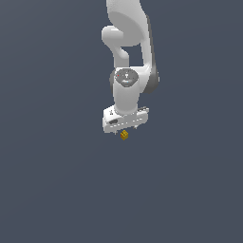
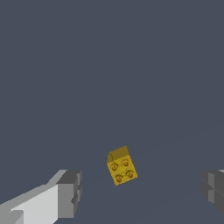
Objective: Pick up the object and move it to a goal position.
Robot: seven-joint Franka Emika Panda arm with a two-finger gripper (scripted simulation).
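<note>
Exterior view: my pincer (image 1: pixel 124 130) hangs straight down from the arm (image 1: pixel 128 52), directly over the cube (image 1: pixel 124 135), which sits on the plain dark floor (image 1: pixel 57 190); I judge this alignment serves a descent onto it. Contact cannot be confirmed here.

Wrist view: my fingers (image 2: pixel 69 192) stand wide apart, the cube (image 2: pixel 121 165) between them, nearer one, untouched (four round studs on its upper face). No writing, brand or label is readable anywhere.

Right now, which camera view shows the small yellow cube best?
The wrist view: the yellow cube appears large, four studs visible, between the open gripper fingers. The exterior view shows it only as a speck under the gripper.
</note>
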